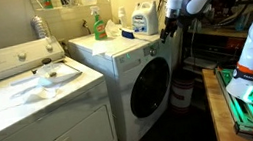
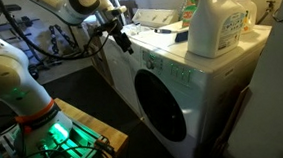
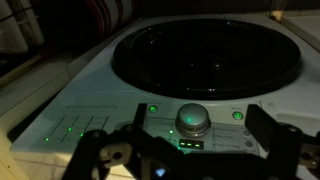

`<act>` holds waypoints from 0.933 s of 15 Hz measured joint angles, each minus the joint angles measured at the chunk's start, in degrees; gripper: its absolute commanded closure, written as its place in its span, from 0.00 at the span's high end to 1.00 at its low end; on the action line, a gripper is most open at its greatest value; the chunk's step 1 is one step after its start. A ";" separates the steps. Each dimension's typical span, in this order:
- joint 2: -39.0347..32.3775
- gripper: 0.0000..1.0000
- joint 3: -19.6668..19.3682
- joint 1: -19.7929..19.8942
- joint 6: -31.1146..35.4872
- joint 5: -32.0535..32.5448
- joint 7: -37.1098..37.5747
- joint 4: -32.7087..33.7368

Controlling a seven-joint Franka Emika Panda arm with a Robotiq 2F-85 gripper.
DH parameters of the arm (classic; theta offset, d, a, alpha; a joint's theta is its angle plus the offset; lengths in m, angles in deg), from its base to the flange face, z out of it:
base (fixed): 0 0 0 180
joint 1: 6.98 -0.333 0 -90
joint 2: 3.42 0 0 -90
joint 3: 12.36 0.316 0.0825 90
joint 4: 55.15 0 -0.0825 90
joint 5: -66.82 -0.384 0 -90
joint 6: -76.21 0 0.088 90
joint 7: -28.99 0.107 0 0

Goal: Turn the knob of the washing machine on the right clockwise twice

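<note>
The white front-loader washing machine (image 1: 131, 65) (image 2: 197, 85) has a large dark porthole door (image 3: 205, 50). In the wrist view its small round grey knob (image 3: 192, 120) sits on the control strip, with green lights around it. My gripper (image 3: 198, 135) is open, one dark finger showing on each side of the knob with a gap on both sides. In both exterior views the gripper (image 1: 170, 25) (image 2: 122, 37) is still short of the strip on the upper front of the machine and the knob shows beside it.
A wider white flat-fronted appliance (image 1: 32, 115) stands beside the washer. Detergent bottles (image 1: 142, 20) (image 2: 218, 24) and a green bottle (image 1: 97, 24) stand on the washer's top. A white bucket (image 1: 181, 95) sits on the floor. The robot base (image 2: 45, 136) glows green.
</note>
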 measured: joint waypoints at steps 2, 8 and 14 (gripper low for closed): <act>-3.00 1.00 -0.97 0.18 0.01 0.66 0.00 1.37; -11.40 1.00 -3.40 0.14 1.71 4.53 0.43 5.39; -18.40 1.00 -5.94 -2.00 2.50 8.31 2.26 9.90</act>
